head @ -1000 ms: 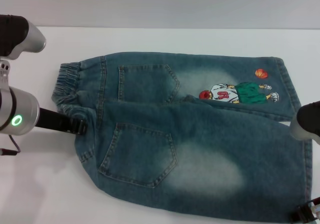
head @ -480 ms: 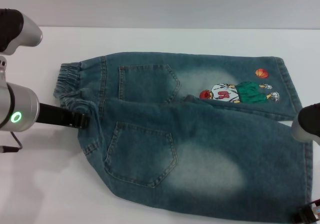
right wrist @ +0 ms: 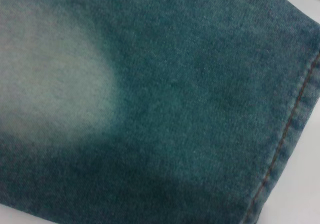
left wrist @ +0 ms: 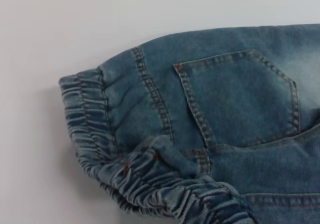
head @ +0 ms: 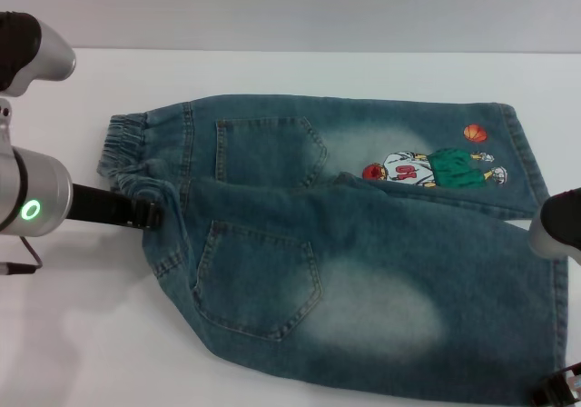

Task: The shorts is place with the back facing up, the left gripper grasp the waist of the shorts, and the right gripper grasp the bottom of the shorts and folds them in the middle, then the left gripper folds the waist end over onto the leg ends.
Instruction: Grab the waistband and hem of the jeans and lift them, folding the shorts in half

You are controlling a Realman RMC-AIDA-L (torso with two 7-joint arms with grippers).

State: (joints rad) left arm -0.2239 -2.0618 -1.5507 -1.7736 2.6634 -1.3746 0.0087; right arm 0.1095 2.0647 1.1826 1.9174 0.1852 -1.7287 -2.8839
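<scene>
The shorts [head: 363, 253] lie back-up, centre table. The left gripper [head: 150, 214], clamped on the waist of the shorts [head: 136, 175] at 9 o'clock, has dragged it slightly toward 3. The right gripper [head: 563, 391] stays at 5 o'clock; grip unclear.

1. The shorts [head: 363, 243] carry a cartoon basketball-player print [head: 434, 169] near one hem; red marks on his white shirt look like a number, too small to read.
2. Nothing else bears readable text.

The right hand [head: 558, 391] is cut off at the head view's corner, its grip unreadable.
</scene>
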